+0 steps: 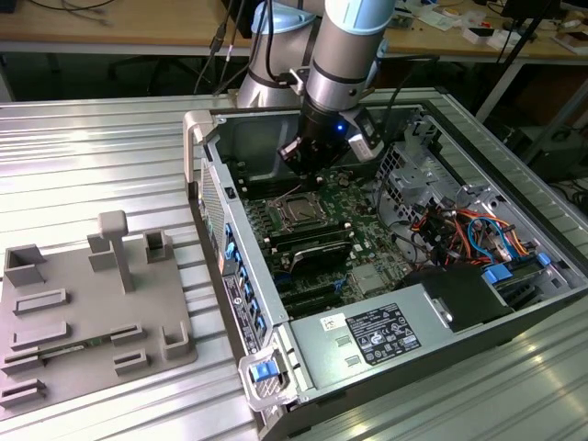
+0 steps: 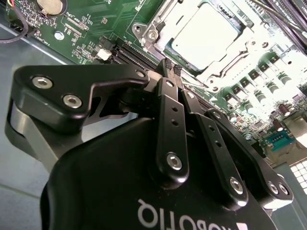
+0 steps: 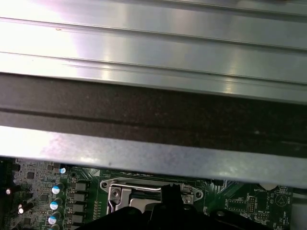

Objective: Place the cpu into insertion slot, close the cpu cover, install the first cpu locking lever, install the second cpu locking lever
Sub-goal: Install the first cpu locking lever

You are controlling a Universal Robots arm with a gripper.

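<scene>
Second wrist view showed my claw (image 2: pixel 171 68) pinched all the way shut, its two black fingertips pressed together. I could not tell if anything thin was caught between them. The tips hung just beside one edge of the cpu cover (image 2: pixel 156 21).

The cpu (image 2: pixel 204 36) lay flat in the insertion slot (image 1: pixel 281 209), with its dull silver top facing up. It was square, so no side was the long one. Its edges ran the same way as the edges of the green board (image 2: pixel 86 24). The cover lay down around it like a picture frame, and the cpu's top showed through the window.

In the exterior view, long black memory slots (image 1: pixel 312 246) sat just beside the slot, with the big grey power box (image 1: pixel 377 335) past them. Orange and blue wires (image 1: pixel 464 230) bunched up at the exterior view's right. A grey tray (image 1: pixel 92 312) rested on the metal table (image 1: pixel 92 138), well apart from the computer.

In the first wrist view, the dark case wall (image 3: pixel 144 115) stood close by the slot, and my claw's black body covered part of it.
</scene>
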